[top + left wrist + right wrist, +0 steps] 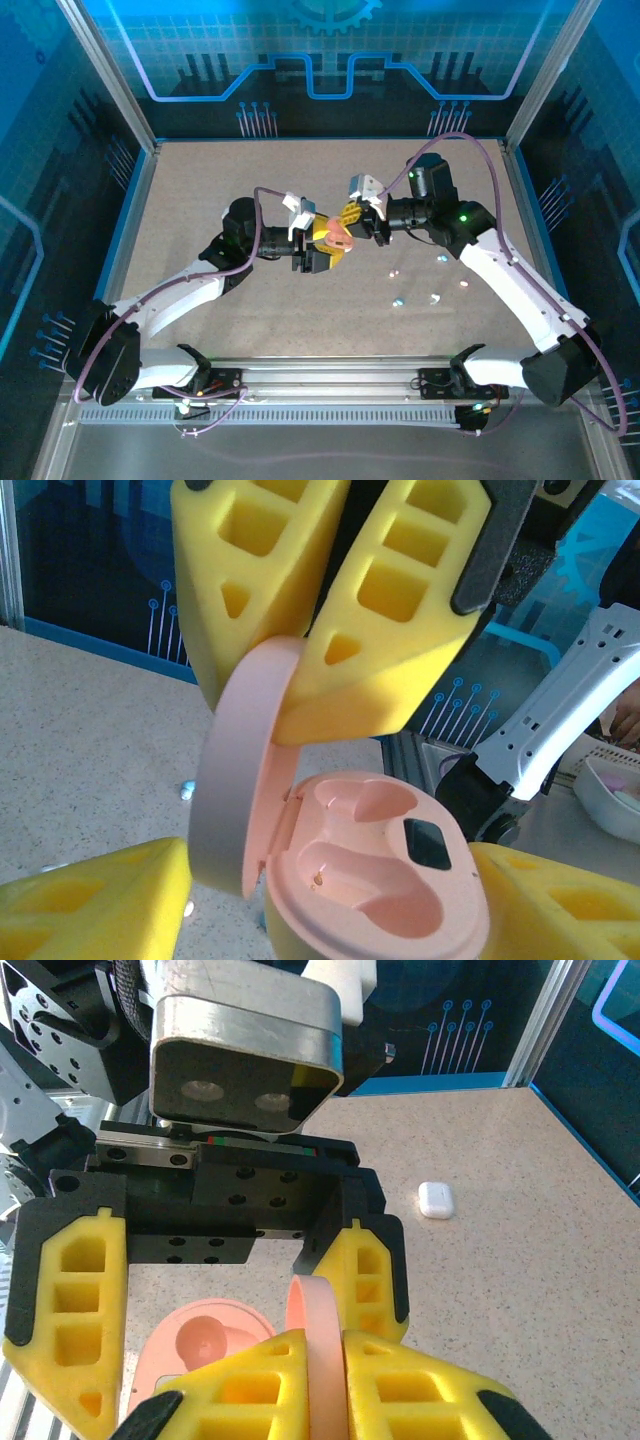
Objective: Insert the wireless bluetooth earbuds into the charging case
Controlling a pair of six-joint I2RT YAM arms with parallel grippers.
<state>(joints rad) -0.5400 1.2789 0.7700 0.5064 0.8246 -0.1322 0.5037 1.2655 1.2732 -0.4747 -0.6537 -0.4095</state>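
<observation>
The left pincer (330,920) is pinching the base of the pink, rounded plastic charging case (380,890). One yellow ribbed finger sits on each flank, so the two moulded wells face up toward the opposite arm. Gripping it above the speckled beige table (200,200) gives the body a firm anchor, so it cannot slide while the other arm works on it.

The right pincer (322,1352) comes in from directly opposite. Its tips are pressed together on the case's thin pink lid (315,1315), which stands edge-on between them, swung up on its hinge. That grip looks meant to hold the lid back and leave the wells exposed. Both wells appear empty, and a small dark square panel sits beside them.

The wireless bluetooth earbuds (398,301), tiny white, pink and light-blue plastic pebbles, lie scattered on the table. They are below and well apart from both pincers, off to the right pincer's side and nearer the arm bases. Neither pincer holds one.

By my reading, the opening step is about done and loading has not begun. With both pincers occupied, one must let go to fetch an earbud, most likely the right. The risk is that the lid drops shut once it is released.

A small white rounded case (436,1200) rests on the table beyond the left pincer, well clear of it.
</observation>
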